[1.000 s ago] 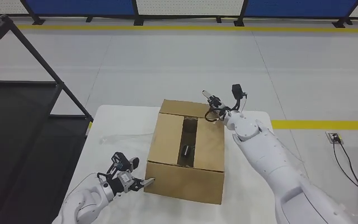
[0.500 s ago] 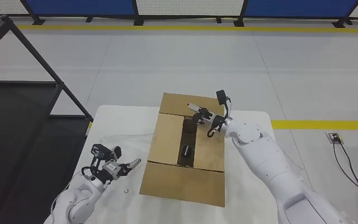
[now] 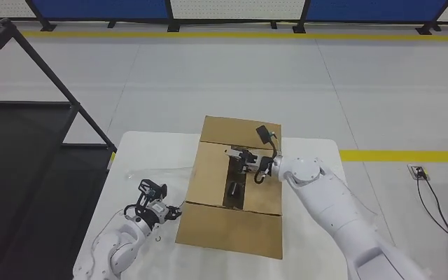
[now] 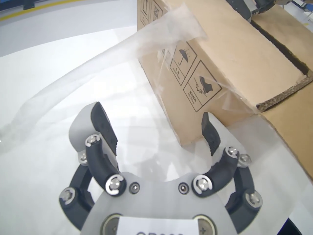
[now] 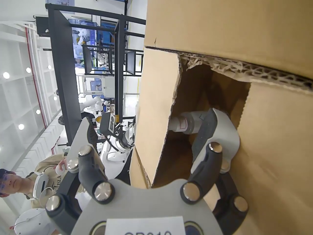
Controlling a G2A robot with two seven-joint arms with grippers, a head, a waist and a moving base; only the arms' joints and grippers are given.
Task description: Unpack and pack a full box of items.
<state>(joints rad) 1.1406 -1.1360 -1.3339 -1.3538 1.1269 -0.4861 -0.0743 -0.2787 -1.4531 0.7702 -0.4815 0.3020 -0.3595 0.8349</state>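
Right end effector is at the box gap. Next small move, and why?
Probably close the right end effector on the flap edge. Its jaws stand open and seem to straddle that flap, one finger in the gap, one outside. The box is open only by a narrow gap, with a grey item inside, so the flap likely must lift first.

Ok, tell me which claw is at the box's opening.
The right claw, at the gap between the top flaps of the box; the left claw is low beside the box, over the table.
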